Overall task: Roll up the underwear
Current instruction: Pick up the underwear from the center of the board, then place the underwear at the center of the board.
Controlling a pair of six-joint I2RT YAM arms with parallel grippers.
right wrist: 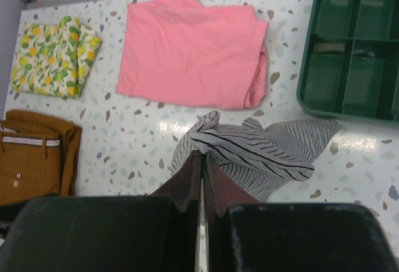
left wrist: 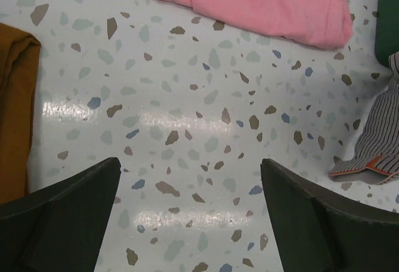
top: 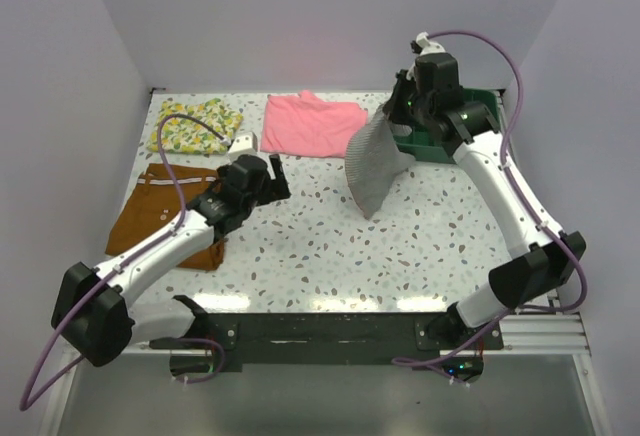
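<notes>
Green tray (top: 430,149) at table's 2 o'clock; compartments show bare floor. Speckled table (top: 320,246), white walls (top: 320,16) around. The underwear (top: 372,166) hangs at 7 o'clock from right gripper (top: 400,114), pinched tight betw. its fingers, lower tip on table. The left gripper (top: 272,178) is wide apart, w/ underwear at its 3 o'clock.

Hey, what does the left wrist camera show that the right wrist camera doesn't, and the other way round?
Only the left wrist view shows the left end effector, jaws wide open, holding nothing. Only the right wrist view shows the yellow lemon-print folded cloth and the right end effector, shut on the grey-and-white striped knit underwear. Both show the pink folded garment, the rust-brown shorts, that underwear and the dark green plastic tray.
</notes>
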